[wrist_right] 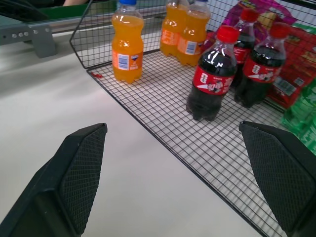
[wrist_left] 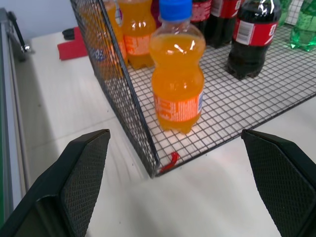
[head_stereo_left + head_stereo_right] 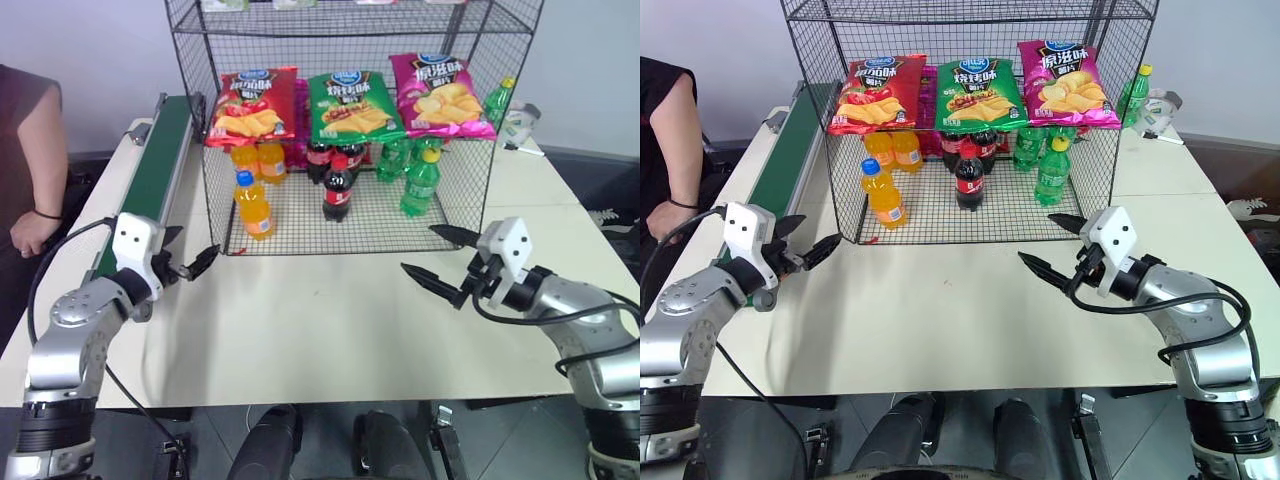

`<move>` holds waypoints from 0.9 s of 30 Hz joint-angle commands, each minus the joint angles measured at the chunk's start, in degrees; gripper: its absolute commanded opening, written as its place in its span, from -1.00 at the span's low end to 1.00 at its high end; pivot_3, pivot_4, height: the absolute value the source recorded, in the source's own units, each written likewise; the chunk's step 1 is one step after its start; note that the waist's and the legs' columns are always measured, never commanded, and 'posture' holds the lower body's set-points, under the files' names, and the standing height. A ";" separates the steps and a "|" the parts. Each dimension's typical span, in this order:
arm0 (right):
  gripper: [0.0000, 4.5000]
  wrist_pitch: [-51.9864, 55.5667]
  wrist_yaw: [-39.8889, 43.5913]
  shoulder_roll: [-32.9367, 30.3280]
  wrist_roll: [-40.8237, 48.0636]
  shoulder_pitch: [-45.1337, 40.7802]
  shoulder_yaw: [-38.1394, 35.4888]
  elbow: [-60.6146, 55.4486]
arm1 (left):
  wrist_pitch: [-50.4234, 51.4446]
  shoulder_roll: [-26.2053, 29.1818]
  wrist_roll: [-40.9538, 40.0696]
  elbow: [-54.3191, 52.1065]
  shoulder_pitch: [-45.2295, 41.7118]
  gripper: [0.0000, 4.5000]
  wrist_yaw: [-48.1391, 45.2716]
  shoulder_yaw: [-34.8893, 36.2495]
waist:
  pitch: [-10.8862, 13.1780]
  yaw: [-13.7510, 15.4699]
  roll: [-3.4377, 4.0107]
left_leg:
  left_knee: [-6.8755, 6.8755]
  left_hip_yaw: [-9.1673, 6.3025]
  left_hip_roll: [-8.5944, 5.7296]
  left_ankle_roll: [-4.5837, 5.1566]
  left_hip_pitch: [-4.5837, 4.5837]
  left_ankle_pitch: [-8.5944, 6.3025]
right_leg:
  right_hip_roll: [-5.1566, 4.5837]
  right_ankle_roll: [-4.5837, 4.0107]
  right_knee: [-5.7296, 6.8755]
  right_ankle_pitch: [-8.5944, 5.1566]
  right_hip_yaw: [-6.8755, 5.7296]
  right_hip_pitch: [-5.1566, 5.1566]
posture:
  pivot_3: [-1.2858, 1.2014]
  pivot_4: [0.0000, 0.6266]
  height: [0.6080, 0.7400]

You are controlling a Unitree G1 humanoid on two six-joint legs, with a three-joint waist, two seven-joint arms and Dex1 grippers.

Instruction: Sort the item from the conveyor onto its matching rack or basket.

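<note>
- Orange bottle point(image 3: 253, 206) upright on cage point(image 3: 460, 195) floor, front left corner, just inside the mesh.
- Cola bottle point(image 3: 337, 188) beside it, green bottle point(image 3: 420, 184) further right.
- Left gripper point(image 3: 190, 262) spread wide, empty, near conveyor point(image 3: 155, 160) end.
- Right gripper point(image 3: 436, 258) spread wide, empty, above table point(image 3: 320, 330).

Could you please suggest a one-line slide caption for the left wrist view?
Open left gripper facing an orange soda bottle standing upright on the wire cage's grid floor.
</note>
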 commanded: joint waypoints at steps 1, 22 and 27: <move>1.00 -1.01 0.50 -0.15 0.40 -1.15 -0.35 -0.77 | -1.37 0.42 -0.66 -3.23 0.94 0.98 -0.11 2.73 | 0.00 0.00 0.00 | 0.00 0.00 0.00 0.00 0.00 0.00 | 0.00 0.00 0.00 0.00 0.00 0.00 | 0.03 -0.52 1.00; 1.00 -1.65 1.83 1.54 0.73 -2.60 1.85 -0.23 | -1.01 -0.03 0.01 -4.98 3.95 0.98 2.39 4.77 | 0.00 0.01 0.00 | -0.01 0.00 0.00 0.00 0.00 0.00 | 0.00 -0.02 -0.02 -0.01 0.00 0.00 | 0.03 -0.52 1.00; 1.00 -2.07 1.40 2.48 0.90 -2.04 1.43 -0.95 | -1.39 -0.16 0.32 -4.38 3.35 0.98 2.54 4.35 | 0.00 0.01 0.00 | -0.01 0.00 0.00 0.00 0.00 -0.01 | 0.00 -0.01 -0.02 -0.01 0.00 0.00 | 0.03 -0.52 1.00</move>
